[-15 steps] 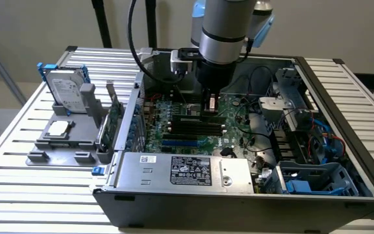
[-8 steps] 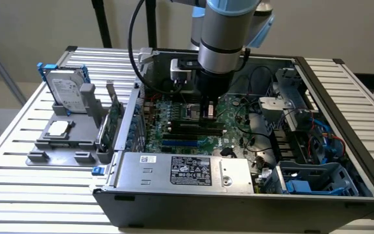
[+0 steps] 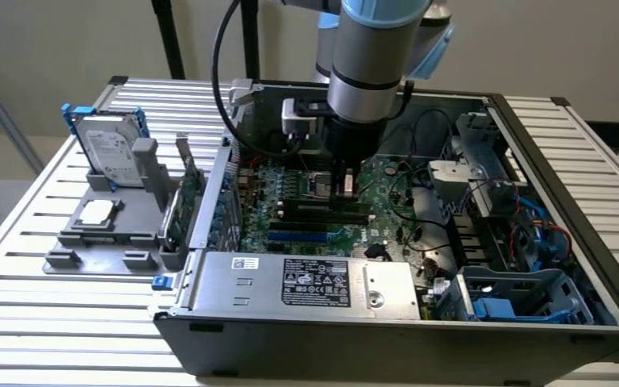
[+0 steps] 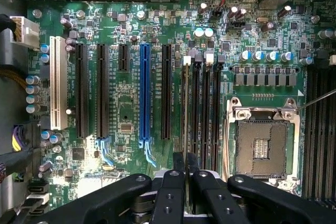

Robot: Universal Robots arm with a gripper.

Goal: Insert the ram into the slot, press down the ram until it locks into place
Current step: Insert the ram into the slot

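The ram (image 4: 186,108) is standing on edge in the slot (image 4: 183,129) — the outermost of the parallel black sockets, on the side facing the blue slot (image 4: 144,95) — and is showing as a thin pale line along the socket's length. The jaws are pinching it: the two black fingertips (image 4: 179,162) are sitting almost together, with just the board's thickness between them. Whether the end clips are gripping the stick, I cannot tell.

In the exterior view the arm (image 3: 366,72) is reaching straight down into the open computer case (image 3: 396,330), with the jaws hanging over the motherboard (image 3: 288,201). The grey power supply (image 3: 309,282) is lying at six o'clock from the jaws. A hard drive (image 3: 110,153) is sitting in a grey holder (image 3: 105,230) on the worktop (image 3: 19,266), out at nine o'clock.
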